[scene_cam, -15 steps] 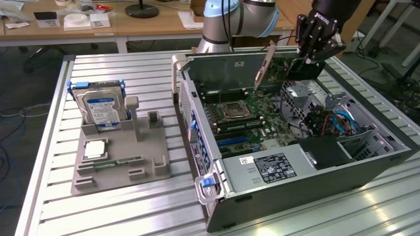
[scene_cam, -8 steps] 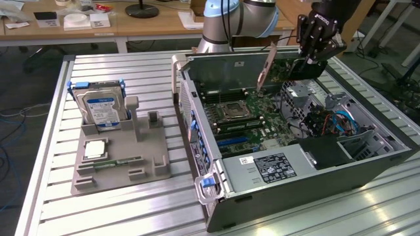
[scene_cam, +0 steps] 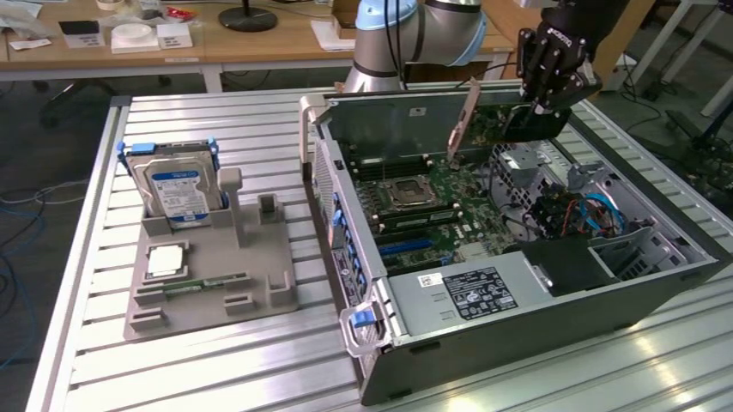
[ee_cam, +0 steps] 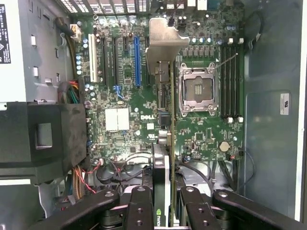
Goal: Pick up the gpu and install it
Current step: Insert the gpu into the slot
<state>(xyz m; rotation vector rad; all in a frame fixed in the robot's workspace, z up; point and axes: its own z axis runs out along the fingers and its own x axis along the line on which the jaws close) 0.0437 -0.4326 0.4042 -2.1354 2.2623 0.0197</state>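
gpu (scene_cam: pixel 530 127) hangs edge-down over the far right of the open computer case (scene_cam: pixel 516 318), clamped directly below the gripper (scene_cam: pixel 548 107), whose fingers are closed on the card's upper edge.

At the exterior view's left, on the slatted aluminium table (scene_cam: pixel 229 369), a grey holder (scene_cam: pixel 269 296) carries a silver hard drive (scene_cam: pixel 178 184) with a blue label standing upright, and a small green memory stick (scene_cam: pixel 206 281) lies flat in a slot nearer the camera.

Toward the middle, the case lies on its side with the motherboard (scene_cam: pixel 424 219) exposed and the CPU socket (scene_cam: pixel 409 193) bare.

At the exterior view's right, the gpu sits above the rear part of the case. Its metal end bracket (scene_cam: pixel 464 120) is at the end away from the gripper and slants down toward the board.

In the wrist view the gpu (ee_cam: pixel 165 158) is seen edge-on, running straight out from between the black fingers (ee_cam: pixel 139 201) of the gripper (ee_cam: pixel 164 194). It passes just beside the CPU socket (ee_cam: pixel 196 88), and the bracket (ee_cam: pixel 165 43) is at its far end. The blue slot (ee_cam: pixel 137 62) lies apart from the card's line. Whether the card touches the motherboard (ee_cam: pixel 120 120) cannot be told.
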